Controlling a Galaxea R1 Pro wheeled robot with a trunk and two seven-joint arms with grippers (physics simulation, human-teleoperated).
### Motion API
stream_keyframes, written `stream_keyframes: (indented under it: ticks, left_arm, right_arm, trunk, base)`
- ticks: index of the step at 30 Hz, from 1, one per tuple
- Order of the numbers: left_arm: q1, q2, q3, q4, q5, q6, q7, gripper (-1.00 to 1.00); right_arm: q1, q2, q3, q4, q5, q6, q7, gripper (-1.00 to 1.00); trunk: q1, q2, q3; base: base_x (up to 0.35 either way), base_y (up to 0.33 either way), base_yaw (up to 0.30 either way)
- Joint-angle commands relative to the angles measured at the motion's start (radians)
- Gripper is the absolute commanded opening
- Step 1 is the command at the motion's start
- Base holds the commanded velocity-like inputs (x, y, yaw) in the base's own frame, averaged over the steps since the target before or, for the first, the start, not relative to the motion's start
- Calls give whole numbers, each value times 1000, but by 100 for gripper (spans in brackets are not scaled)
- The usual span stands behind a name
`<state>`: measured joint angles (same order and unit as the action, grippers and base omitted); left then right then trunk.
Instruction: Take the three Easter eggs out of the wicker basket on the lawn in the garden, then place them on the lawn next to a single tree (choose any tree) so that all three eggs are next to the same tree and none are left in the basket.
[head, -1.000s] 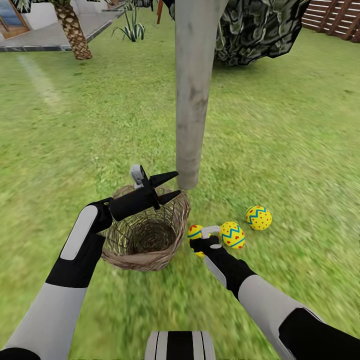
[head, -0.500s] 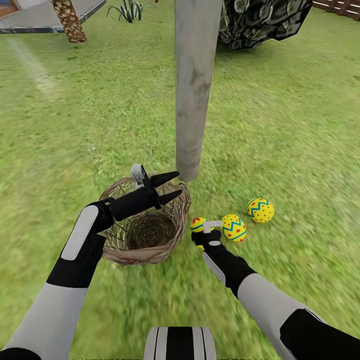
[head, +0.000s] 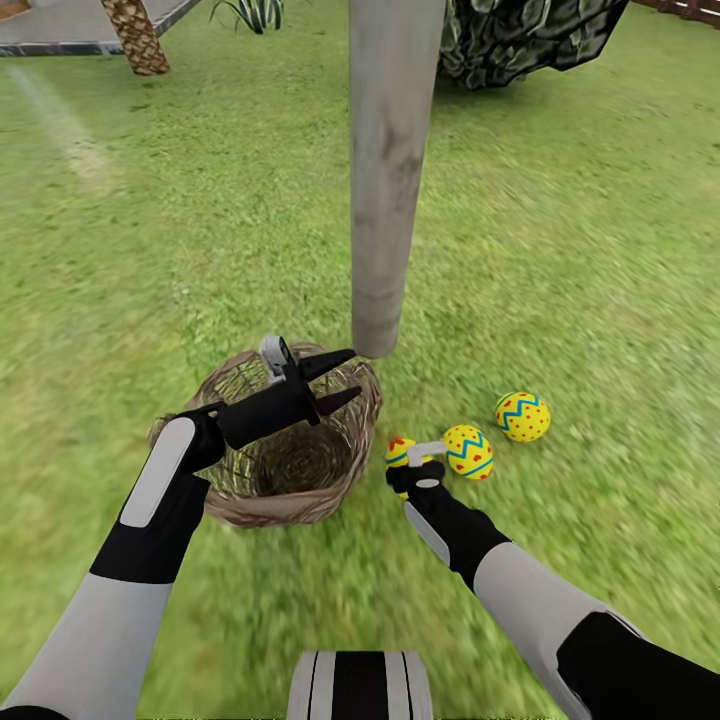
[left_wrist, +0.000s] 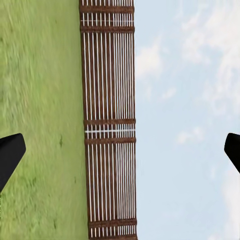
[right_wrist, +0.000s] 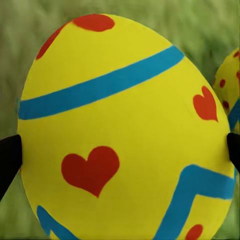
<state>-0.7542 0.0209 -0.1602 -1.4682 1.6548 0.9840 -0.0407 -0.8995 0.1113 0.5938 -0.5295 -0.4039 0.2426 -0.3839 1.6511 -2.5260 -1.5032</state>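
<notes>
The brown wicker basket (head: 345, 465) stands on the lawn (head: 150, 250) at the foot of the tree's pale grey trunk (head: 388, 180), and I see no egg inside it. My left gripper (head: 352, 372) (left_wrist: 120, 152) hovers open over the basket's rim. Two yellow Easter eggs (head: 467, 452) (head: 522, 416) lie on the grass right of the trunk. The third egg (head: 399, 450) (right_wrist: 125, 125) is low over the grass between the basket and those eggs, with my right gripper (head: 407, 466) (right_wrist: 120, 150) shut on it. A neighbouring egg (right_wrist: 231, 85) is close beside it.
Dark foliage (head: 520, 40) hangs behind the trunk. A scaly palm trunk (head: 135, 40) and a grey paved path (head: 60, 25) are at the far left. In the left wrist view a brown slatted fence (left_wrist: 110, 120) borders the grass. Open grass lies all around.
The whole picture has slid, so the camera has tilted down a little. Both arms, the basket and the eggs keep nearly the same places relative to each other.
</notes>
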Motion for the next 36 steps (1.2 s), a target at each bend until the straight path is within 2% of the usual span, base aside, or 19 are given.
stream_keyframes:
  ticks: [1,2,3,10,18,19,33,36]
  left_arm:
    - [-1,1,-1,0,-2,1,-4,100]
    - [-1,1,-2,0,-2,1,-4,100]
    - [-1,1,-2,0,-2,1,-4,100]
    - [-1,-2,-4,-3,-3,1,-4,100]
    - [-1,-2,-4,-4,-3,1,-4,100]
    - [-1,-2,-4,-4,-3,1,-4,100]
    - [-1,-2,-4,-3,-3,2,-4,100]
    - [-1,-2,-4,-3,-3,2,-5,100]
  right_arm:
    - [-1,-1,7,0,-7,10,-14,-100]
    - [-1,-1,7,0,-7,16,-18,-100]
    - [-1,-1,7,0,-6,93,-19,-100]
    - [-1,-1,7,-4,-1,86,-19,-100]
    - [-1,-2,7,-15,2,84,-21,-100]
    - [-1,-2,7,-15,2,84,-21,100]
    - [-1,-3,7,-17,2,84,-21,100]
    - [-1,-3,7,-17,2,84,-21,100]
  trunk:
    - [0,-1,-5]
    - [1,-1,-8]
    - [1,-1,-12]
    - [4,-3,-39]
    - [4,-3,-39]
    - [4,-3,-39]
    - [4,-3,-39]
    - [3,-2,-28]
  base:
    - [0,0,0]
    - [0,0,0]
    - [0,0,0]
    - [0,0,0]
    - [0,0,0]
    - [0,0,0]
    - [0,0,0]
    - [0,0,0]
